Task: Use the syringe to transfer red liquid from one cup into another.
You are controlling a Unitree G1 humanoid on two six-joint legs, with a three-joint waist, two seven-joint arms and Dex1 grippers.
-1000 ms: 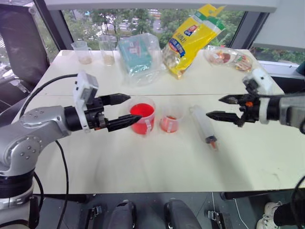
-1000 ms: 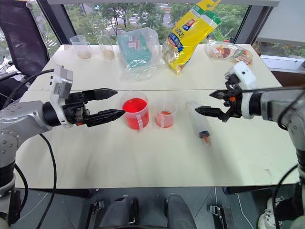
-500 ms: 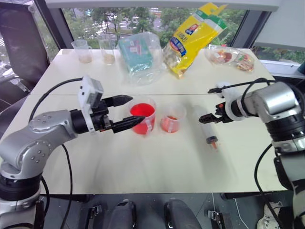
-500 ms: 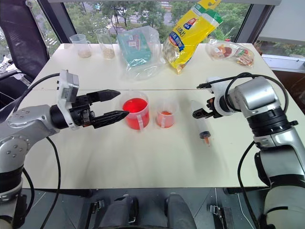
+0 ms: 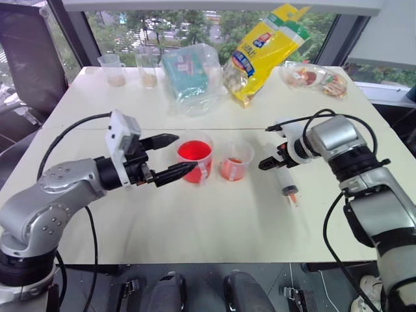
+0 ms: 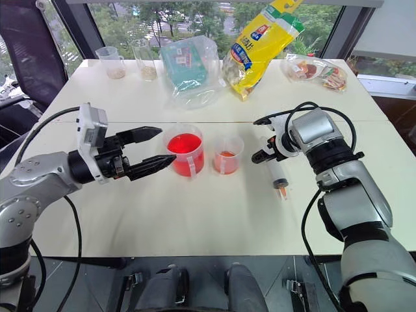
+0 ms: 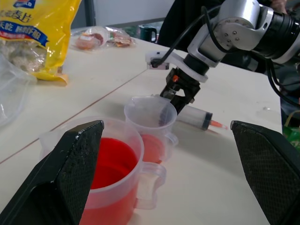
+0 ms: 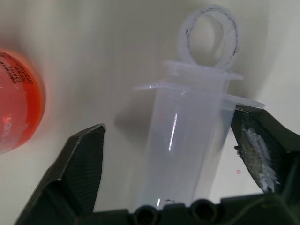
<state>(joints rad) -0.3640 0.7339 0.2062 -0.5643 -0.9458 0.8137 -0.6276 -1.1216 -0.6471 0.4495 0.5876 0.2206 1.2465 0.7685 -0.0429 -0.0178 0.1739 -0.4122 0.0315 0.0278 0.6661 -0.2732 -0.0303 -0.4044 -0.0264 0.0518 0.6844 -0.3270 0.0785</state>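
The syringe (image 5: pixel 281 175) lies on the white table, right of the cups, its orange tip (image 5: pixel 292 192) toward me. My right gripper (image 5: pixel 269 161) points down over its plunger end. In the right wrist view the clear barrel (image 8: pixel 187 140) stands between the two open fingers (image 8: pixel 82 164), with a gap on one side. The larger cup (image 5: pixel 194 160) holds bright red liquid (image 7: pixel 110 161). The smaller cup (image 5: pixel 233 167), with a little pinkish-orange liquid, stands just to its right. My left gripper (image 6: pixel 167 143) is open and level, its tips at the larger cup's left side, holding nothing.
At the table's far side lie a yellow bag (image 5: pixel 260 52), a clear bag with a teal box (image 5: pixel 188 75), a snack packet (image 5: pixel 315 78) and two beakers (image 5: pixel 117 70) with brownish contents. A black cable (image 5: pixel 292 123) loops over my right wrist.
My right gripper has come down and leftward from above the table, tilted downward, and now straddles the syringe's plunger end with its fingers still wide open. The left gripper has stayed by the larger cup.
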